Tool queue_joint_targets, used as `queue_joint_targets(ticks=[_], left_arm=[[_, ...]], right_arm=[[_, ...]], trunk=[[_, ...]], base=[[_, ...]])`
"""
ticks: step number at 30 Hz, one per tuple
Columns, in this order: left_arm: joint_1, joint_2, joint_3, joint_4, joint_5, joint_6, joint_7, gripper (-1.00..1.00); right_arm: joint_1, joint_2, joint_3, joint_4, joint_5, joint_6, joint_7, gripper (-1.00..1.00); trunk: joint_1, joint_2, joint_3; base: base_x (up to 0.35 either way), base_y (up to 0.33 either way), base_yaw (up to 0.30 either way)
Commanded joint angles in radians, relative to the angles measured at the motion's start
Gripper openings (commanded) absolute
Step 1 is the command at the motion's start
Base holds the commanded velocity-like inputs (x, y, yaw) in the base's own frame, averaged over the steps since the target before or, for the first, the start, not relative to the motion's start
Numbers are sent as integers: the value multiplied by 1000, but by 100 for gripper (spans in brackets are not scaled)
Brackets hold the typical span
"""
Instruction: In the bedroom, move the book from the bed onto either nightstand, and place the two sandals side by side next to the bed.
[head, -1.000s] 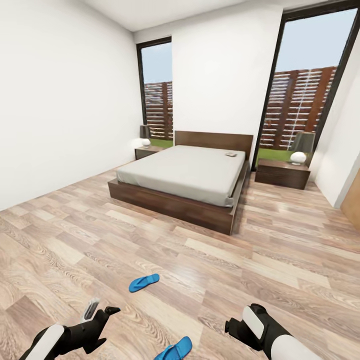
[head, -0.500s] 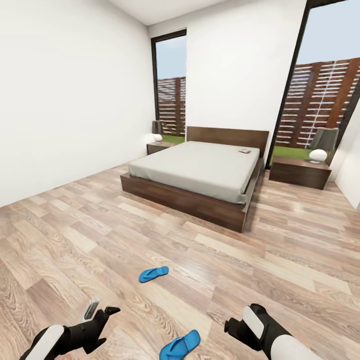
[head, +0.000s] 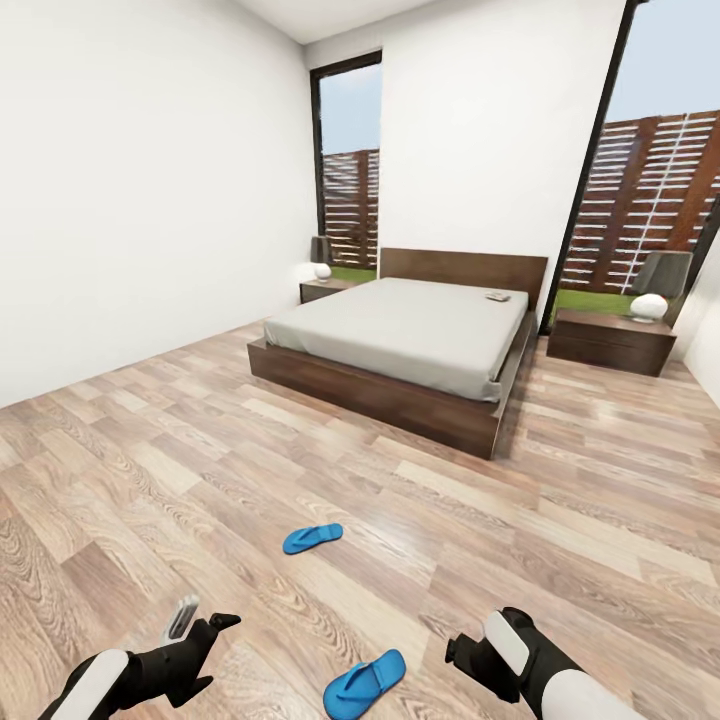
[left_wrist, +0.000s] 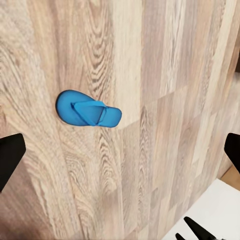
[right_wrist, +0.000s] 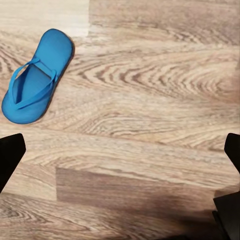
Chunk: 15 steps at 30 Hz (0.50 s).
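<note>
Head view has swung a little further since a moment ago, so the bed (head: 400, 345) and both sandals sit slightly more to the right, though nothing itself has moved. The book (head: 497, 296) lies on the mattress near the headboard, a nightstand (head: 610, 340) stands beside the bed, and open floor (head: 150, 480) separates the far sandal (head: 312, 538) from the near sandal (head: 364, 683). Wrist views show each sandal close up between widely parted jaws (left gripper (head: 200, 628), right gripper (head: 462, 650)), both holding nothing.

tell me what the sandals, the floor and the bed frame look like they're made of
Sandals: probably foam or rubber, matte bright blue with thin straps. Floor: light wood planks, grain and slight sheen showing. Bed frame: dark-brown wood, smooth finish.
</note>
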Motion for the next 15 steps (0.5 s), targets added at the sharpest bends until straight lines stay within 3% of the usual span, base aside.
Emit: queue_joint_targets(ticks=[1, 15], left_arm=[[0, 0, 2, -1, 10, 5, 8, 100], [0, 0, 1, -1, 10, 5, 7, 100]], right_arm=[[0, 0, -1, -2, -9, 3, -9, 100], [0, 0, -1, -2, -10, 3, -8, 100]], trunk=[[4, -8, -4], [57, -106, -49]], base=[[0, 0, 3], [0, 0, 6]])
